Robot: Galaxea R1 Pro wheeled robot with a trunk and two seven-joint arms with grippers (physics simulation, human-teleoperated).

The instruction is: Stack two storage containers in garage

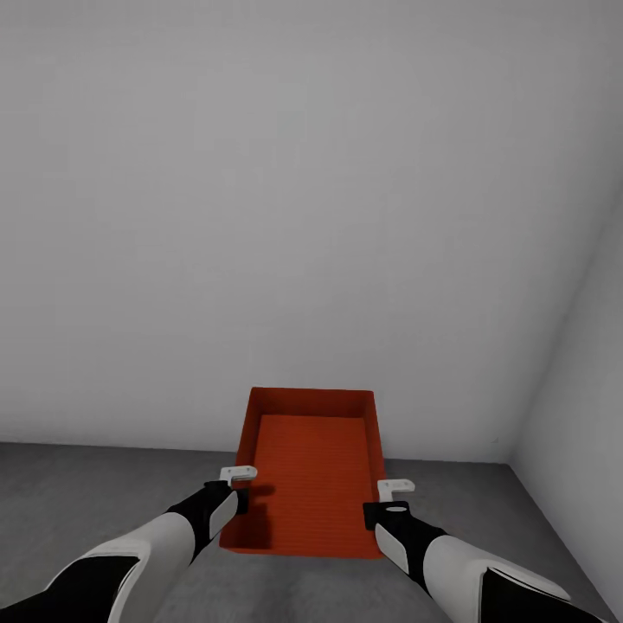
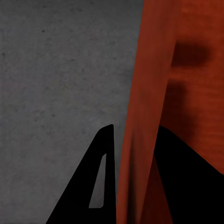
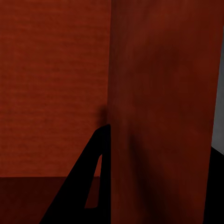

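Observation:
One orange-red storage container (image 1: 311,472) hangs level in front of me, above the dark grey floor (image 1: 95,493) of the garage, its open top facing up. My left gripper (image 1: 239,495) is shut on its left side wall, and my right gripper (image 1: 386,509) is shut on its right side wall. In the left wrist view the black fingers (image 2: 100,186) straddle the ribbed wall (image 2: 144,116), with concrete beyond. The right wrist view has one finger (image 3: 88,186) inside the bin and the wall (image 3: 158,116) pinched between the two.
A grey-white wall (image 1: 303,216) stands close ahead, and a second wall (image 1: 580,389) meets it in a corner at the right. Bare concrete floor (image 2: 56,93) lies under and to the left of the bin.

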